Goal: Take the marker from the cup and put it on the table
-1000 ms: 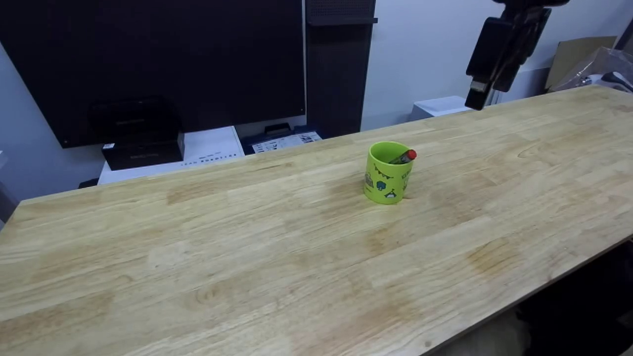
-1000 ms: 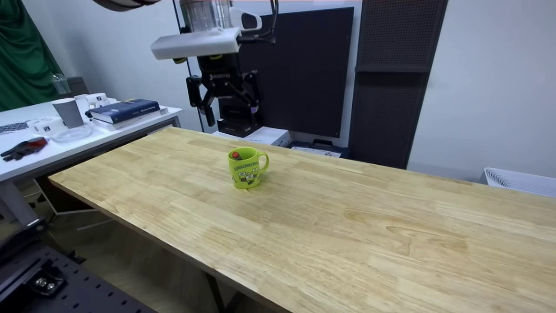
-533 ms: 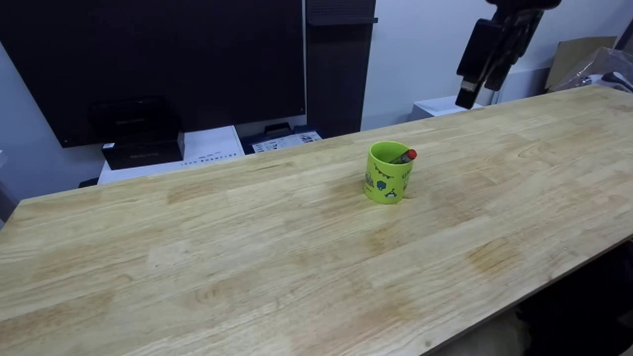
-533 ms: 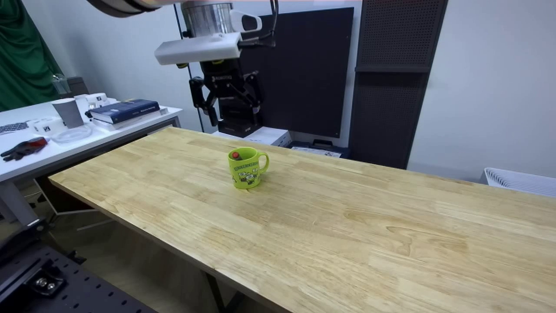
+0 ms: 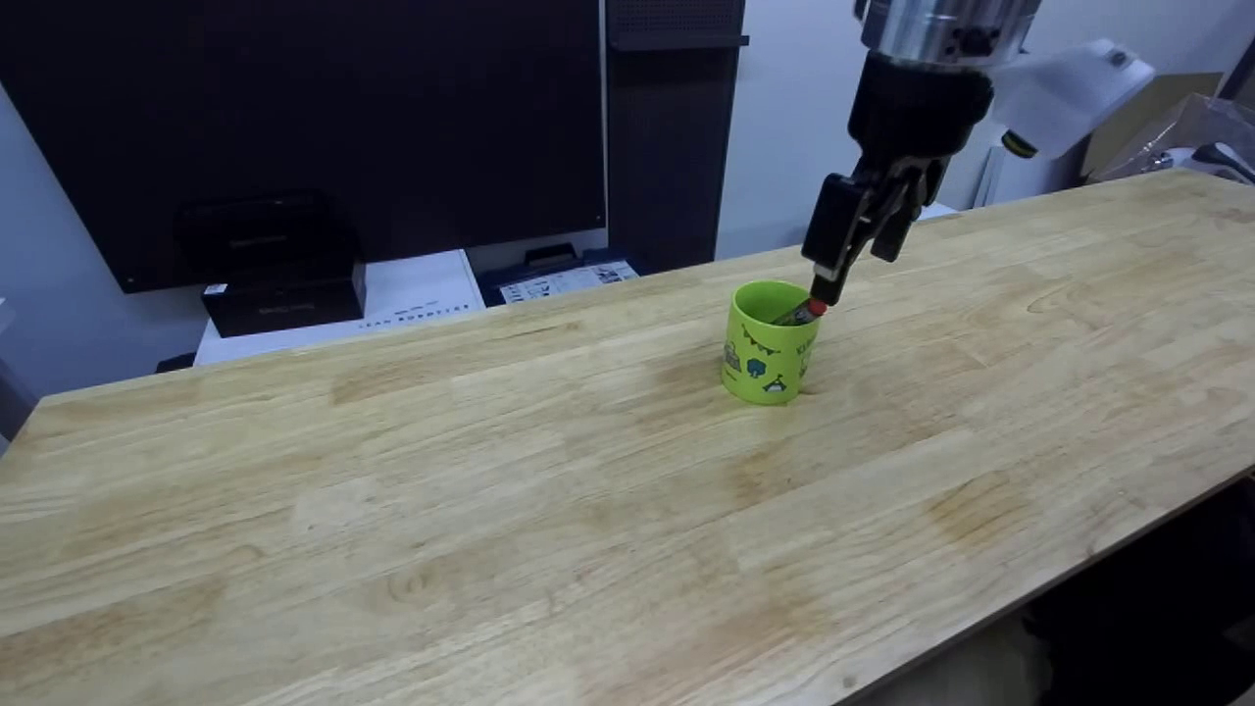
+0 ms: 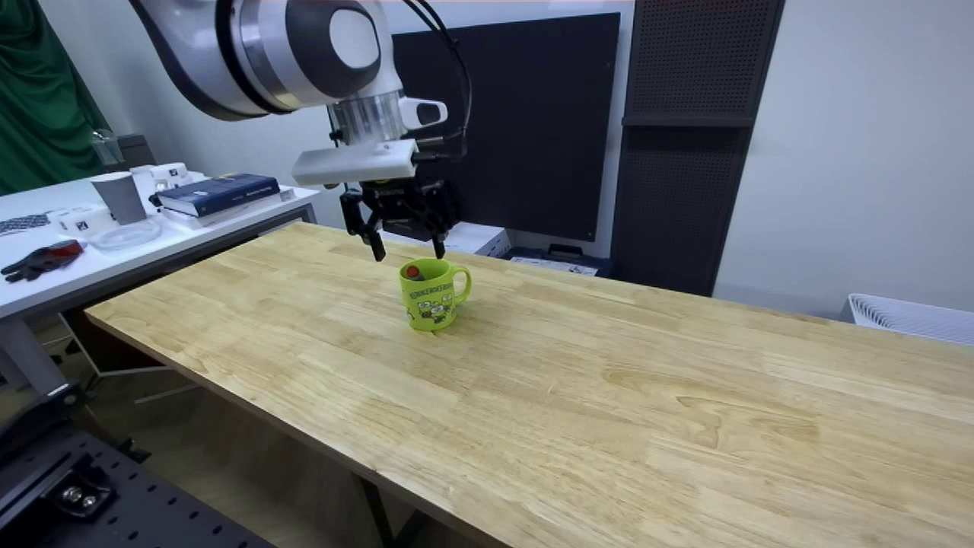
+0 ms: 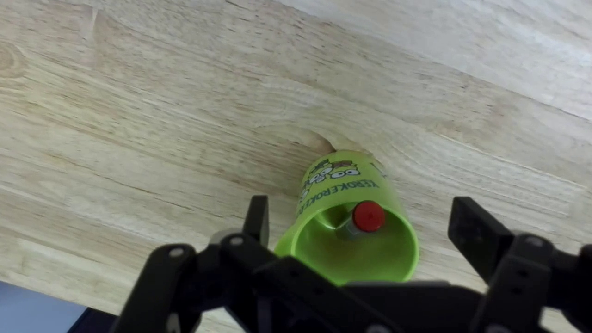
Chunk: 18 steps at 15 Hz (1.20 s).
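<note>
The lime-green cup (image 5: 770, 368) stands upright on the wooden table (image 5: 490, 490); it also shows in an exterior view (image 6: 430, 306) and in the wrist view (image 7: 347, 196). The marker leans inside it, its red cap (image 7: 368, 216) at the rim; the cap shows in both exterior views (image 5: 817, 308) (image 6: 412, 272). The marker's lower part is hidden in the cup. My gripper (image 6: 409, 255) is open and empty, tilted, just above and behind the cup. In the wrist view my gripper (image 7: 360, 203) has its fingertips apart on either side of the cup's mouth, with the cap between them.
The cup's handle (image 6: 462, 283) sticks out to the right in an exterior view. A white side table holds books (image 6: 221, 194), a grey paper cup (image 6: 119, 198) and a glove (image 6: 44, 260). A black case (image 5: 284, 304) on a white box stands behind the table's back edge.
My gripper has come down and closer to the cup, leftward in one exterior view and straight down in another. It stays open. The cup and marker have not moved.
</note>
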Available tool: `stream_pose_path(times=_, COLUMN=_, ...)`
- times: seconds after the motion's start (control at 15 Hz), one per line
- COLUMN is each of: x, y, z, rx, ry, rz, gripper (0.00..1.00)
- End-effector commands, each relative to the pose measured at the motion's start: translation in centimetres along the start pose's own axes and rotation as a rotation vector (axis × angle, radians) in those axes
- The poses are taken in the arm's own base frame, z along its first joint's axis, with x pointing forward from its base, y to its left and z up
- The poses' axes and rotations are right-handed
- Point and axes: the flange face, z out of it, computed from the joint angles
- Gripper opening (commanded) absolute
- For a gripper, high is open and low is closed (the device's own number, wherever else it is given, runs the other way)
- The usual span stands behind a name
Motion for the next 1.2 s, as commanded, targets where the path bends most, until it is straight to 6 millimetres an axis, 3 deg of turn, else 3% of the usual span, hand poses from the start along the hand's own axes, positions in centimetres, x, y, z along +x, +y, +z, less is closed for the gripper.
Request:
stream_pose_path(times=0.0, x=2.9, y=-0.3, z=2.0, rx=-0.036, ry=-0.003, rz=0.012, gripper=1.00)
stream_pose_path(times=0.27, x=4.8, y=-1.3, z=3.4, rx=-0.045, ry=-0.006, rz=-0.006, gripper=1.00)
stream_pose_path(times=0.33, x=5.1, y=-1.5, z=3.7, rx=-0.046, ry=-0.008, rz=-0.010, gripper=0.75)
stream_pose_path(times=0.4, x=5.4, y=-1.7, z=3.9, rx=-0.041, ry=-0.010, rz=-0.014, gripper=0.74)
stream_pose_path(times=0.6, x=5.5, y=-1.9, z=3.7, rx=-0.037, ry=-0.010, rz=-0.005, gripper=0.53)
stream_pose_path(times=1.0, x=4.5, y=-1.3, z=1.3, rx=-0.041, ry=-0.019, rz=0.046, gripper=0.11)
stream_pose_path(times=1.13, x=4.1, y=-1.0, z=0.7, rx=-0.039, ry=-0.032, rz=0.064, gripper=0.01)
